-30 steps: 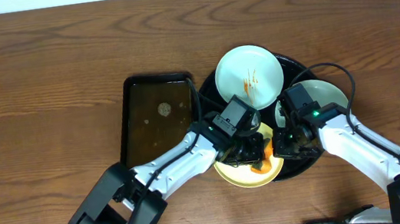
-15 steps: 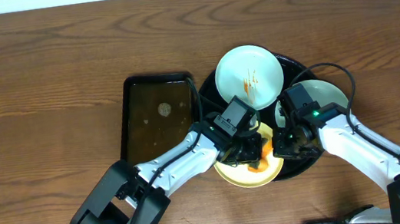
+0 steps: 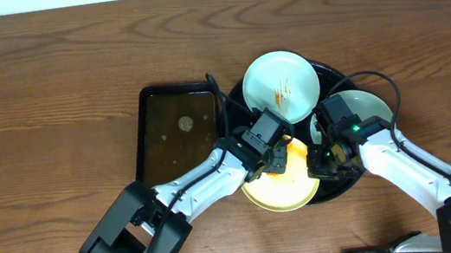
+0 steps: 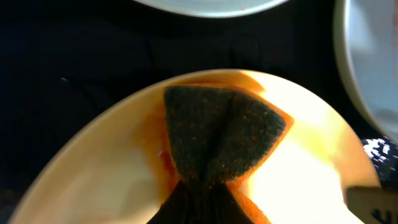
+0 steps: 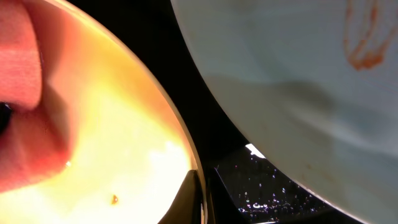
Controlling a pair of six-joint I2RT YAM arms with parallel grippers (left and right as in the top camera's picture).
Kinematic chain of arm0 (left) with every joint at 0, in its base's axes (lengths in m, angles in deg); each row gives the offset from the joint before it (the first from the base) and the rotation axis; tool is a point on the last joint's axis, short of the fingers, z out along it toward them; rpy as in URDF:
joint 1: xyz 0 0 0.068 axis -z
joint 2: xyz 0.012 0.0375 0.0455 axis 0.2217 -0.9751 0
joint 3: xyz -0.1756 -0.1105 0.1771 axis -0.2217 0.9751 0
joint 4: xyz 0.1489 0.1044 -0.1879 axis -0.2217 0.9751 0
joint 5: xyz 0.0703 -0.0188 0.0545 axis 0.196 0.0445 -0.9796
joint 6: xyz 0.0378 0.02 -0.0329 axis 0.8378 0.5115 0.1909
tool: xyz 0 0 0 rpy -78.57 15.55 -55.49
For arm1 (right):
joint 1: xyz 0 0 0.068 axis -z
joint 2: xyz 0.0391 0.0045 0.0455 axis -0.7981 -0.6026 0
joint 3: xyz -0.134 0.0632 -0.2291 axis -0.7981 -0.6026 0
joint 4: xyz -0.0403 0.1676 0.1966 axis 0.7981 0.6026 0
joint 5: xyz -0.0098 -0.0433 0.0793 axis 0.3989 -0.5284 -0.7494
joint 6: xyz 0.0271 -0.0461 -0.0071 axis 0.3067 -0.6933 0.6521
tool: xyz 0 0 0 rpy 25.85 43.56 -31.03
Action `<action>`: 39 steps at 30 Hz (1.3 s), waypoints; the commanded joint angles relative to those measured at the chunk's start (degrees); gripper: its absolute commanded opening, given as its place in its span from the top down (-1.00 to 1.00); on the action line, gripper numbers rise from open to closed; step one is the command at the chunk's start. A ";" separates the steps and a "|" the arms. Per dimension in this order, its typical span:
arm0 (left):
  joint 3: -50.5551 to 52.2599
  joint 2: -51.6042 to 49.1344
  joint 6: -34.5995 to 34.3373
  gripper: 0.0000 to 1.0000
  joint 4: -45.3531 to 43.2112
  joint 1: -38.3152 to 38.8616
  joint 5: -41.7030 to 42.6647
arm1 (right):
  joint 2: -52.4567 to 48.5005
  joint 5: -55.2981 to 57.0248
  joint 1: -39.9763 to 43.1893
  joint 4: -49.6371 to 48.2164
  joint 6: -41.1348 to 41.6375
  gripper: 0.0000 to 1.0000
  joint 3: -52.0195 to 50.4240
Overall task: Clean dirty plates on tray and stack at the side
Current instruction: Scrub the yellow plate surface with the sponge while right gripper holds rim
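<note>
The round black tray (image 3: 348, 182) sits right of centre on the wood-grain worktop (image 3: 47, 97). A smaller rectangular black tray (image 3: 180, 163) lies just beside it on the left.

Three plates lie on the round tray:
- **Far side:** a mint-white plate (image 3: 280, 80) with an orange-brown smear (image 3: 282, 94).
- **Right side:** a second mint-white plate (image 3: 373, 105), partly under the right arm (image 3: 396, 165).
- **Near-left edge:** the yellow plate (image 3: 279, 191), which seems to lap over the tray's rim.

The left arm (image 3: 202, 178) reaches in from the near left. Its jaws are pinched nearly together on a folded sponge (image 4: 217, 140), dark scouring face up on the yellow plate. An orange film (image 4: 155, 155) lies along the sponge's left edge.

The right jaws are closed tight on the yellow plate's right rim, as the right wrist view shows.
</note>
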 commanded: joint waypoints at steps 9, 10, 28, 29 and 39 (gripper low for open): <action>-0.63 3.69 8.04 0.84 2.60 -3.54 -5.75 | -0.35 1.53 -0.59 1.46 0.22 0.97 0.37; -0.63 4.59 8.02 0.85 2.64 -3.52 -5.03 | -0.35 1.53 -0.59 1.46 0.22 0.97 0.37; 0.55 6.43 -13.97 0.85 2.75 2.23 10.60 | -0.35 1.53 -0.59 1.86 0.22 0.97 0.37; 0.55 6.21 -13.97 0.85 2.73 2.97 10.71 | -0.35 1.53 -0.59 1.86 0.22 0.97 0.37; 0.55 2.23 -17.62 0.85 1.68 5.92 10.78 | -0.35 1.53 -0.59 2.73 0.22 0.97 0.37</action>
